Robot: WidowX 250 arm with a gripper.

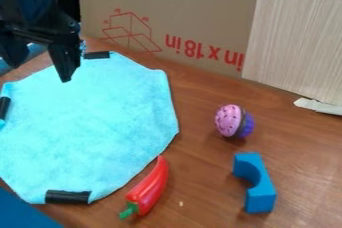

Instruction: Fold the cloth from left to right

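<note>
Filling the near left corner is a flat dark-blue surface (23, 213). Just right of it, a shiny red toy chili pepper with a green stem (150, 187) lies slantwise on the brown wooden table (207, 192), beside the cloth's near right edge. Well to the pepper's right stands a bright blue block with a curved notch (259, 189), the notch facing left. The light-blue, soft fabric cloth (90, 127) lies spread out and unfolded over the left of the table, roughly eight-sided, with black strips at its near edge (67, 197), its left edge and its far edge (97, 55). Right of the cloth, apart from it, a toy cupcake with pink speckled top and purple base (232, 121) rests on its side. Over the cloth's far left part hangs the black two-finger gripper (40, 71), open, its fingers wide apart with nothing between them. Behind, a brown cardboard panel with red print (194, 12) stands upright, a pale wood-grain sheet (294, 42) against its right part and a torn whitish strip (319, 106) at the sheet's foot.
</note>
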